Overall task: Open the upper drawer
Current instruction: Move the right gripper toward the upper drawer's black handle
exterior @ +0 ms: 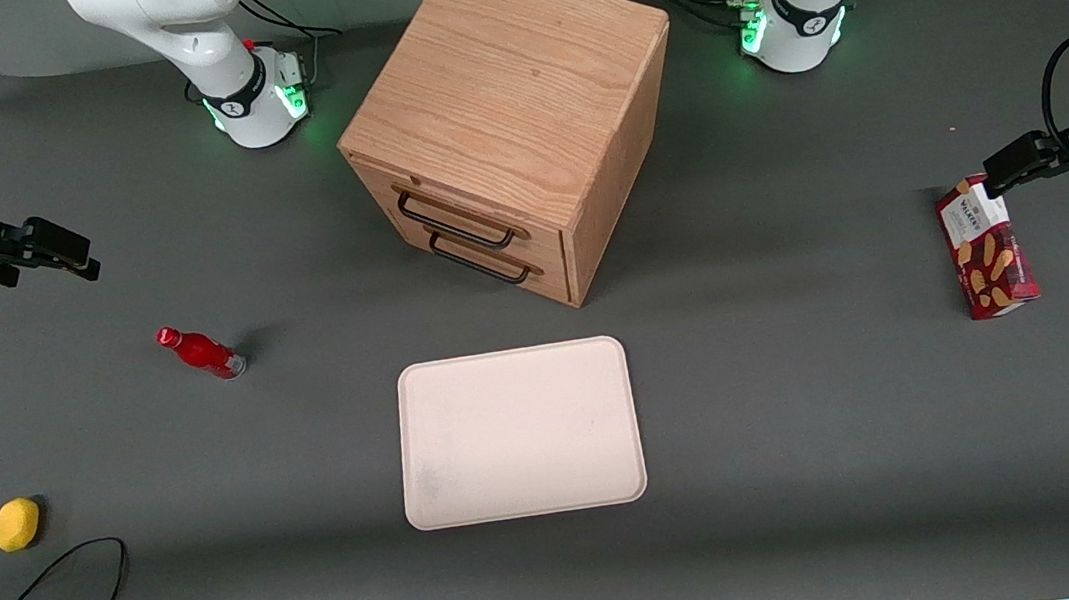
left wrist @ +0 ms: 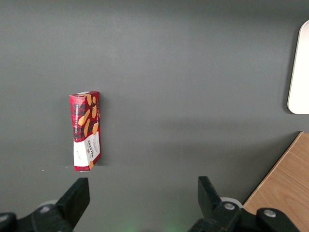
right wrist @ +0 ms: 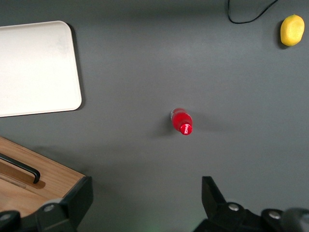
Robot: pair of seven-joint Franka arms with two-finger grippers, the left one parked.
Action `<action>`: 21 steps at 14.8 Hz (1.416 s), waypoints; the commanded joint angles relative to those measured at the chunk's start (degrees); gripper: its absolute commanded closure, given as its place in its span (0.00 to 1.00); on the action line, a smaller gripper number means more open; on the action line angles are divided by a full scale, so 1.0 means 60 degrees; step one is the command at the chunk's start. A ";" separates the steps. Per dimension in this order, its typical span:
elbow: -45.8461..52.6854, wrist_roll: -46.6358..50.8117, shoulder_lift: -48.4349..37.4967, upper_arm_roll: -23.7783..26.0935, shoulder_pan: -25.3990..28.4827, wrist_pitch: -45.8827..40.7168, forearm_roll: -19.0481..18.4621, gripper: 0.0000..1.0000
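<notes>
The gripper (exterior: pixel 71 254) is hovering with fingers spread, empty, toward the working arm's end of the table. The upper drawer (exterior: pixel 459 210) is sitting shut at its three o'clock, well apart. Risk: the twin handles are lying close, so a low approach could be hooking the lower drawer (exterior: pixel 490 263). The cabinet (exterior: pixel 511 91) is hiding both drawer interiors.

Front view: high, looking steeply down on the grey worktop (exterior: pixel 809 410) from opposite the arm bases; takes in the whole scene, cabinet (exterior: pixel 514 121) centred, farther away than the tray (exterior: pixel 519 433). Right wrist view: looks straight down past the hand (right wrist: pixel 145 203), fingers spread apart, closer in; shares the red bottle (right wrist: pixel 182 122), lemon (right wrist: pixel 292 30), tray corner and cabinet corner with the front view. Left wrist view: also straight down, close; shares the biscuit box (left wrist: pixel 86 130), tray edge and cabinet corner.
</notes>
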 commanded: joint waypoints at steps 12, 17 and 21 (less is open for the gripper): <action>0.1191 0.0131 0.1570 0.0847 0.0935 0.0413 -0.0017 0.00; 0.1587 -0.2834 0.2024 0.2575 0.0949 0.0795 -0.0076 0.00; 0.1587 -0.4640 0.2726 0.3924 0.1081 0.0955 -0.0076 0.00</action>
